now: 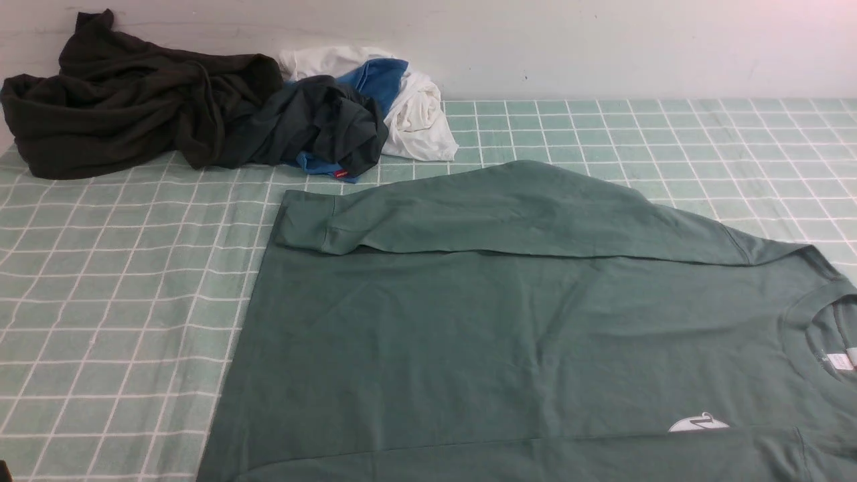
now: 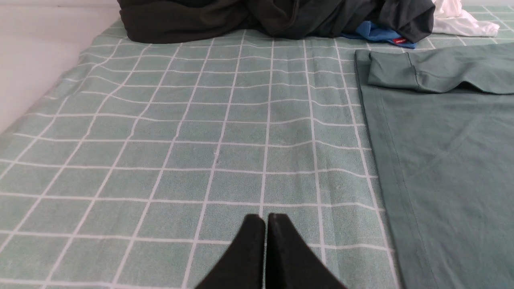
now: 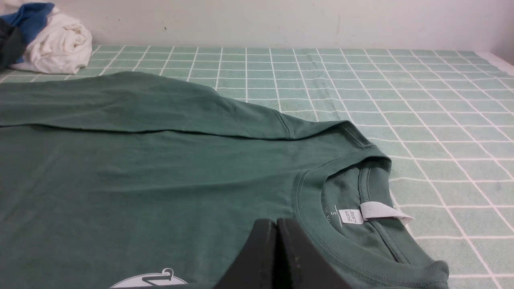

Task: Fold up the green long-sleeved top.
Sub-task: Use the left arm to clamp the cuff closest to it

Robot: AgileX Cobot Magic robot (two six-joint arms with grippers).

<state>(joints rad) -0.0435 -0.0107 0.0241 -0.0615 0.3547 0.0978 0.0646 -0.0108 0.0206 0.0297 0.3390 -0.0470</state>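
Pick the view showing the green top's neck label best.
Right wrist view: the neck label sits close and large on the green top, print visible. Front view shows it tiny at the edge; left wrist view misses it.

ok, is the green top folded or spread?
Mostly spread: the top lies flat, logo side up, with its far sleeve folded in across the body.

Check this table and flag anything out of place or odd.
Nothing is spilled or damaged. The green long-sleeved top lies flat, its far sleeve laid across the body. The untidy spot is the far left corner, where a dark garment and white and blue garments sit crumpled in a heap. The neck label pokes out sideways.
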